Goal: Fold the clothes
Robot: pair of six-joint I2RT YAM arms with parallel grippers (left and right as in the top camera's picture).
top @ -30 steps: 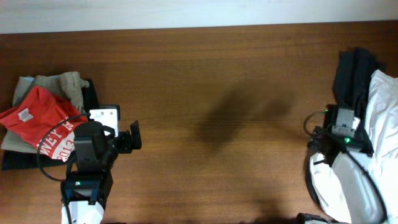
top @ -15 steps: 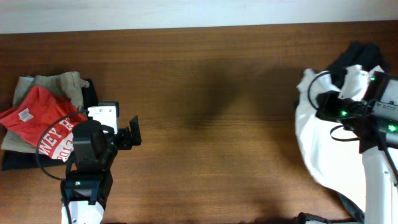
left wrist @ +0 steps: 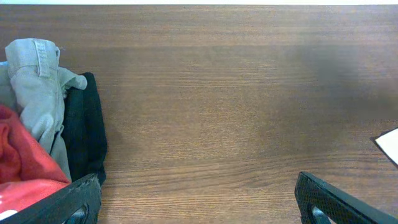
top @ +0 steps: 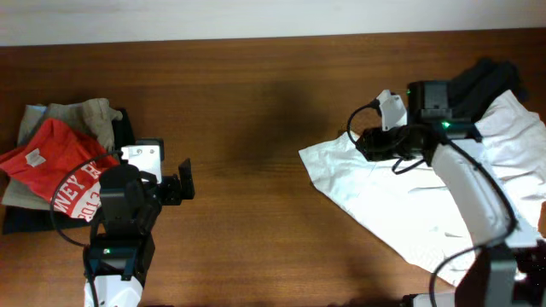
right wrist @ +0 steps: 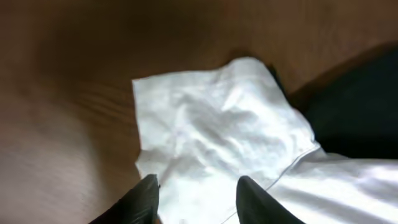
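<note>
**White garment spread on right half of surface, both tools parted**

Lying opened out on the wooden surface (top: 256,102), right of centre: white garment (top: 426,200), wrinkled, one corner pointing toward the middle, far side running off toward the right edge. Seen as a small white corner at the right rim of the left wrist view too.

Poised over the near-centre part of that cloth: right tool (right wrist: 196,186), fingers (right wrist: 146,199) standing apart with white fabric showing in the gap between them. Nothing seen pinched. Beside it, up at the far right corner, a dark garment (top: 482,77), touching the white one.

At the left edge, a pile of clothes: red T-shirt (top: 55,166) with white lettering on top, beige trousers (top: 81,115) behind it, black garment (top: 124,128) under and beside both.

Just right of that pile, over bare wood: left tool (top: 183,183), fingers spread wide and holding nothing, well apart from the white garment
</note>
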